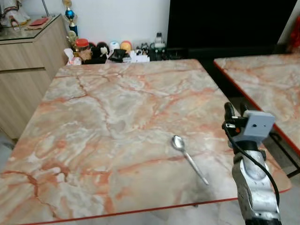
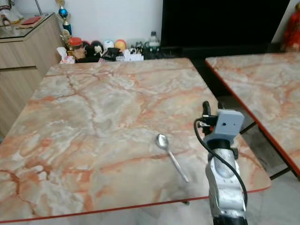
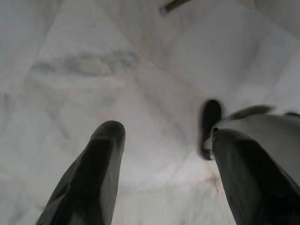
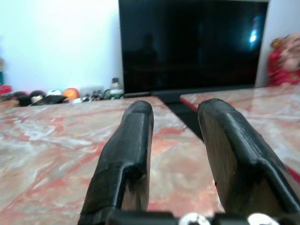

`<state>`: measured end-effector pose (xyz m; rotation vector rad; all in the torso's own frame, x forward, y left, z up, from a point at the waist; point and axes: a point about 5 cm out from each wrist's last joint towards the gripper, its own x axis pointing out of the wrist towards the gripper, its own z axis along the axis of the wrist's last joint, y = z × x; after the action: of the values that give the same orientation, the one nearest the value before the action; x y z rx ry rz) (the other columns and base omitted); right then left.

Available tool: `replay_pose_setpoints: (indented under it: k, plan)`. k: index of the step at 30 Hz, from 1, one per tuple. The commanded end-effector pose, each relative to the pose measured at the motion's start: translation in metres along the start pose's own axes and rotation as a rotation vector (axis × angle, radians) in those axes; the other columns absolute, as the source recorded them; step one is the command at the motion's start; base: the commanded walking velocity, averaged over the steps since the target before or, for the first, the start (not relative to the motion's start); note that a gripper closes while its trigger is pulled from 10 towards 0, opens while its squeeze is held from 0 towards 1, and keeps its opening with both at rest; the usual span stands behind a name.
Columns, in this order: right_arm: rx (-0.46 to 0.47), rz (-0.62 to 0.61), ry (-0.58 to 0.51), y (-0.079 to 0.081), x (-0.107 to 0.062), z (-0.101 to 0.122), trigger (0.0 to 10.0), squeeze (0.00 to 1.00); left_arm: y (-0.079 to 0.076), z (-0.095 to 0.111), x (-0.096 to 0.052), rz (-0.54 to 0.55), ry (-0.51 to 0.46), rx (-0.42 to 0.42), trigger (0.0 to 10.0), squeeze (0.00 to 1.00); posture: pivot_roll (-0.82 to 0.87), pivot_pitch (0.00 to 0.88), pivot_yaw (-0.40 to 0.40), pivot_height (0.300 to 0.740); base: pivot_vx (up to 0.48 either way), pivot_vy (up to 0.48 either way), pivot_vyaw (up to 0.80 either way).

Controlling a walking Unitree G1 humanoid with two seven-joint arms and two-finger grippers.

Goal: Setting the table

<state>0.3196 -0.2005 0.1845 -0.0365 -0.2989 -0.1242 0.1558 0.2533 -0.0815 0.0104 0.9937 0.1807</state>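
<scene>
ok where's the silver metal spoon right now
The silver metal spoon lies flat on the pink marble table, near its front right edge, just left of the raised right gripper.

Bright even daylight, head views sharp, left wrist view blurred

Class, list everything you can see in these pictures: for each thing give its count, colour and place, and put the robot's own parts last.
Spoon: one, silver, lying flat on the near right part of the main table, bowl pointing away from the robot.
Marble-patterned table: one, pink and orange with a red edge, directly ahead.
Second table: one, same pattern, to the right across a gap.
Television: one, black screen, against the far wall.
Small items: a mixed cluster, several colours, beyond the table's far edge.
Wooden cabinet: one, light brown, far left.
Floor: pale marble, under the left arm.
Right gripper: one, black fingers apart, empty, over the table's right edge.
Left gripper: one, black fingers apart, hanging above the floor.
</scene>
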Motion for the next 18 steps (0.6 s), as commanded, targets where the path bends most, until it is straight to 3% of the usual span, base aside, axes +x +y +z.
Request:
replay_pose_setpoints:
  k: [1, 13, 18]
  plan:
    - [0.003, 0.013, -0.025, 0.005, 0.002, 0.006, 10.0, 0.00, 0.002, -0.002, -0.001, 0.004, 0.000, -0.002, 10.0, 0.00, -0.03, 0.070, -0.009, 0.740, 0.000, 0.000, 0.00]
    - [0.005, 0.021, -0.006, 0.006, -0.001, 0.002, 10.0, 0.00, 0.002, -0.002, -0.001, -0.009, 0.004, 0.032, 10.0, 0.00, -0.03, 0.071, -0.009, 0.740, 0.000, 0.000, 0.00]
    - [-0.004, 0.057, 0.039, 0.010, -0.005, -0.006, 10.0, 0.00, 0.002, -0.002, -0.001, -0.011, 0.009, 0.042, 10.0, 0.00, -0.03, 0.074, -0.009, 0.740, 0.000, -0.401, 0.00]
